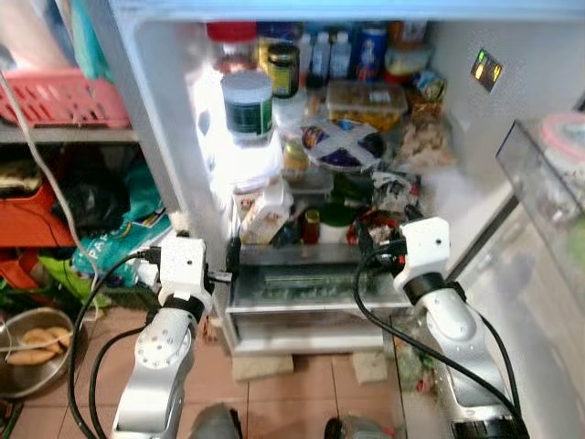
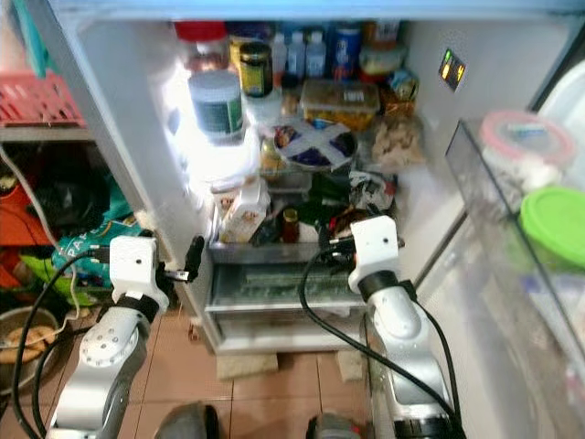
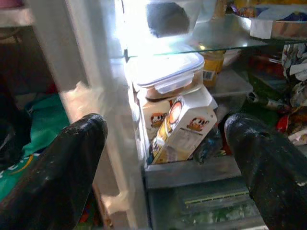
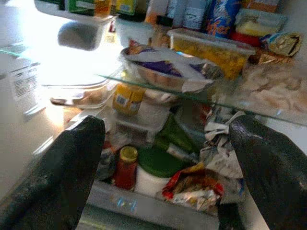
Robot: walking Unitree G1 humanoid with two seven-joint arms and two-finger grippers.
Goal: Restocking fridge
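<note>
A: White plastic of the fridge wall (image 1: 174,137) is met first on the left; the left end effector (image 1: 219,273) is held just beside its front edge, fingers spread wide, nothing gripped. In the left wrist view one finger (image 3: 57,167) lies outside the wall and the other (image 3: 268,163) before the lower shelf.

B: Noted. Which step is judged to be in hand?

A: An approach or survey, by judgement. No item to be stocked is seen in either end effector, so a pick-up elsewhere is probably called for before anything is placed.

B: What lies ahead of the left fingers?

A: A tilted carton (image 3: 184,127), leaning under a lidded container (image 3: 165,76). Further right, a small yellow-lidded red jar (image 4: 125,167) stands on the lower shelf, with green items and crumpled wrappers (image 4: 192,189) beside it.

B: And the right side?

A: The right end effector (image 1: 379,245) is held at the lower shelf front, fingers likewise apart and empty. Above it a glass shelf (image 4: 158,91) carries a covered bowl (image 1: 343,144). The open door's bin (image 2: 498,197) stands at far right, holding a green-lidded tub (image 2: 556,219).

B: Open room?

A: Little is seen. Both shelves are crowded to their front edges; the glass shelf edge overhangs the right fingers, and the wall edge sits between the left ones. The drawer (image 1: 306,288) below is shut. Any entry would need to be made narrow and low, clear of the glass.
</note>
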